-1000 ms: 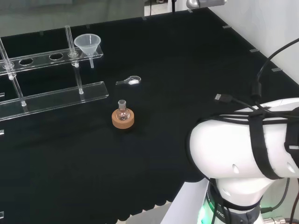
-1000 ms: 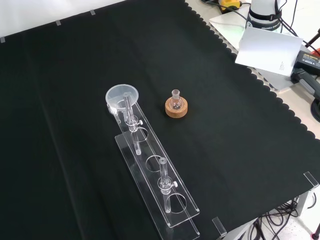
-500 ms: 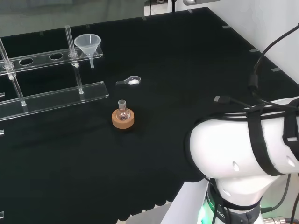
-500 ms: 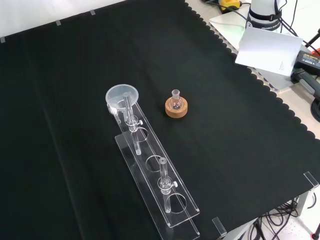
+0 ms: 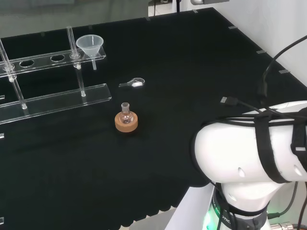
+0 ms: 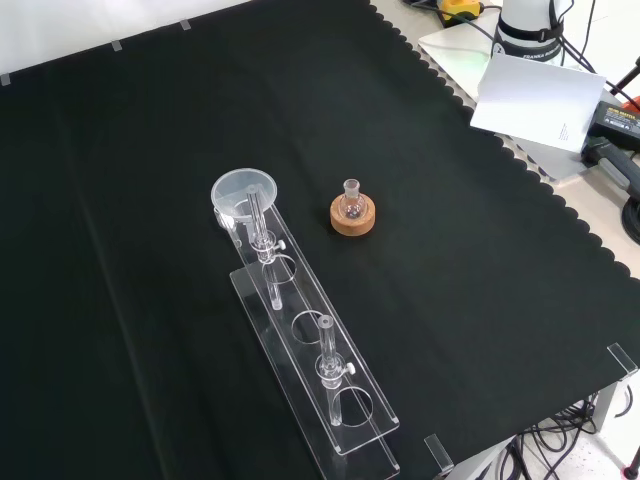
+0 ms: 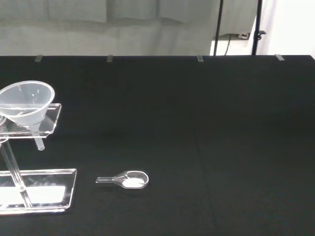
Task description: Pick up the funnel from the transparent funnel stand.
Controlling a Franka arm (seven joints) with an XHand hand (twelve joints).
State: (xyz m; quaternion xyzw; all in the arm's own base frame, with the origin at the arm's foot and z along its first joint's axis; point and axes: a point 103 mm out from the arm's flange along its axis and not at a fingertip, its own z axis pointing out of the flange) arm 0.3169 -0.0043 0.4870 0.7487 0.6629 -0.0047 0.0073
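Nothing on the black-cloth bench [image 6: 150,120] has shifted: the clear plastic funnel [image 5: 90,46] still sits in the transparent funnel stand's [image 6: 310,365] end hole, untouched, and the hand's state cannot be told

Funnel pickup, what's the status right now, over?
Funnel sits in the end hole of the clear stand, untouched. Small spoon and flask on cork ring lie on the cloth nearby, apart from the funnel.

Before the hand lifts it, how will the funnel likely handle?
The funnel looks thin, clear plastic, so probably light. Its smooth cone may slip. It sits at the end of the stand, so lifting straight up should free the stem.
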